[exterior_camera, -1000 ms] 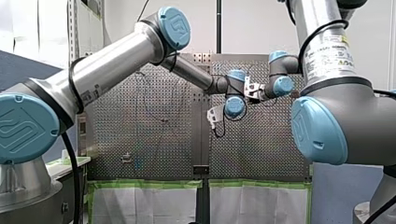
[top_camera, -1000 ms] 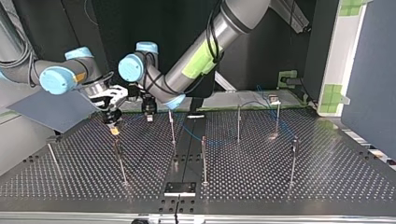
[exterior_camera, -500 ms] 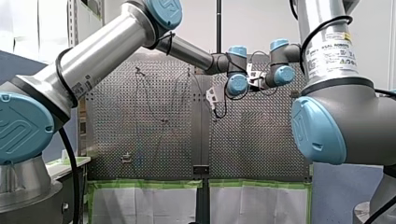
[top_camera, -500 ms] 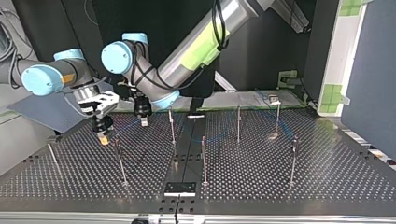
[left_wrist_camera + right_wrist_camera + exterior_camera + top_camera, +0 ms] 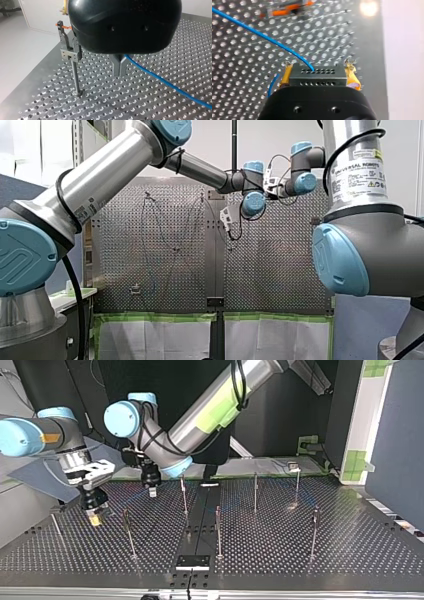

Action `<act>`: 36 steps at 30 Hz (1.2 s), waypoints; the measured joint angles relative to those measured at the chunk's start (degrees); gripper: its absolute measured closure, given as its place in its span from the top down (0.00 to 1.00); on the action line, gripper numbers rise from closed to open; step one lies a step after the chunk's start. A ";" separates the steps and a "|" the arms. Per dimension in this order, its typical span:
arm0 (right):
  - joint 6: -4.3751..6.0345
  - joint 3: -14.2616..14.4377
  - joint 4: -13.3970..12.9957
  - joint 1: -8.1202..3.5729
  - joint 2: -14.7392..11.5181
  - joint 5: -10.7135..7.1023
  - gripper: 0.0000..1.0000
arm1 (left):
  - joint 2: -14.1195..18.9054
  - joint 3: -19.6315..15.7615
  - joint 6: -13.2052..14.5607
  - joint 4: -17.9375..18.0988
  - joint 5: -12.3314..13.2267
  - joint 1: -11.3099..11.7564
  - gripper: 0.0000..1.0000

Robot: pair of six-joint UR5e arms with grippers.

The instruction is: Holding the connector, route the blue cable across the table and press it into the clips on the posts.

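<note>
Shiny metal table (image 5: 150, 100), smooth plastic blue cable (image 5: 155, 75).

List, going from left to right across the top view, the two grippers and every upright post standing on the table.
far-left post → my right gripper → second post → my left gripper → third post → fourth post → fifth post → sixth post → seventh post
</note>
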 joint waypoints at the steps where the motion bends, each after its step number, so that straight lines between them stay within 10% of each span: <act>1: 0.03 -0.07 0.10 -0.01 -0.08 0.01 0.00 | 0.17 0.00 0.06 0.00 -0.02 0.05 0.00; 18: 0.80 -1.49 0.24 -0.25 -0.20 -0.01 0.00 | 1.91 0.97 2.88 1.71 1.04 1.29 0.00; 36: 2.01 -2.93 -0.25 -0.93 0.68 -0.08 0.00 | -0.13 1.21 4.99 7.32 10.64 7.91 0.00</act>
